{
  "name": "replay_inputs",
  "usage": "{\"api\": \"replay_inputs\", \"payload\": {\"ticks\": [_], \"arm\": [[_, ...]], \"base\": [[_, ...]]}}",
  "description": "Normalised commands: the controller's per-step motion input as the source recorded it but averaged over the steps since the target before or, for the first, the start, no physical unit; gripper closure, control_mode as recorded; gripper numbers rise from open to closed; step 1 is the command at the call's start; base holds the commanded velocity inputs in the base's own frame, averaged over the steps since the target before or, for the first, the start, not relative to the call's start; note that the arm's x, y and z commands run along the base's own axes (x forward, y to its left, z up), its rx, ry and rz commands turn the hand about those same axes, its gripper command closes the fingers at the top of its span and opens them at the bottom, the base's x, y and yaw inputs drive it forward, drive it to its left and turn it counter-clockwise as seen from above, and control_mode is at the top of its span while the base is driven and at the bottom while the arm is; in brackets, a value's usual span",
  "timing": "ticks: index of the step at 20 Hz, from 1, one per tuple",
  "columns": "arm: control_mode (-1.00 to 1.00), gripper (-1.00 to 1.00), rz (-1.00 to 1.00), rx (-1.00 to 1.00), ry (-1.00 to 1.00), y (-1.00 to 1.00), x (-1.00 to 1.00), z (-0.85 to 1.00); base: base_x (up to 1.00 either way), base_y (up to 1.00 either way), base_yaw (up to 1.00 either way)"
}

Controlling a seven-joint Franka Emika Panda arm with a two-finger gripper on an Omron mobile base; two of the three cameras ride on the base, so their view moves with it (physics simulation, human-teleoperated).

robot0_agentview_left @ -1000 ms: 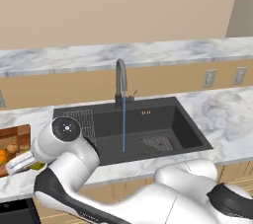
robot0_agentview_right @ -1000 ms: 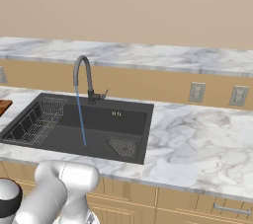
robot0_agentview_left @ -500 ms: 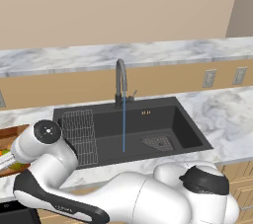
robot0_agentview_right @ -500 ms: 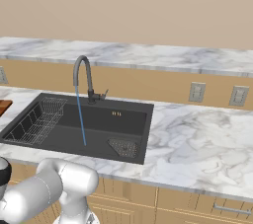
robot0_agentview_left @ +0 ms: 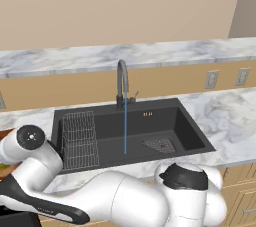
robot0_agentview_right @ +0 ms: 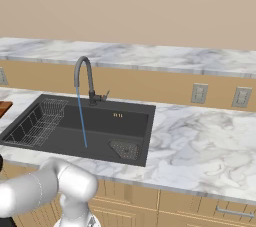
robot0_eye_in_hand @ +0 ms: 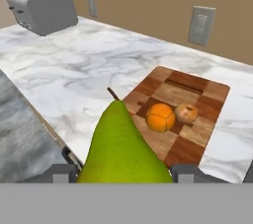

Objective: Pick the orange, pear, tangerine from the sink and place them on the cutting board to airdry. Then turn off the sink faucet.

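You had the pear (robot0_eye_in_hand: 123, 146) clamped in the end effector (robot0_eye_in_hand: 123, 171), its two fingers part-way apart on the fruit's wide lower body, stem pointing away from the hand. It hung over the marble tabletop (robot0_eye_in_hand: 74, 75), close to the near edge of the cutting board (robot0_eye_in_hand: 197, 97) but not yet above it, as far as the hand view let you judge. On the board the orange (robot0_eye_in_hand: 160, 117) and the tangerine (robot0_eye_in_hand: 186, 113) lay just beside each other, perhaps touching, near the middle. A toaster (robot0_eye_in_hand: 42, 8) stood well apart at the back. From the base cameras the sink (robot0_agentview_left: 165, 121) looked free of fruit, with the wire rack (robot0_agentview_left: 80, 138) at one side and water running in a thin stream from the faucet (robot0_agentview_left: 122, 83); its small lever (robot0_agentview_left: 135, 94) had not been turned. A pear like this would probably handle as a light, firm, smooth-skinned thing, likely wet from the sink and so a bit slippery, and its taper means a grip near the neck would squeeze it out. The hold across the broad belly looked the right one to me. Because it is round underneath, it could roll once released, so you would have wanted to set it on a bare patch of the board, clear of the other two fruits, and let go low.
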Motion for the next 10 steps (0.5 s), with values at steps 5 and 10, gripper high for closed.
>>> {"api": "replay_inputs", "payload": {"ticks": [5, 10], "arm": [[-1.0, 1.0, 0.0, 0.0, -0.02, 0.22, 0.17, -0.17], [-1.0, 1.0, 0.0, 0.0, 0.0, 0.14, 0.16, -0.26]], "base": [[0.0, 0.0, 0.0], [0.0, 0.0, 0.0]]}}
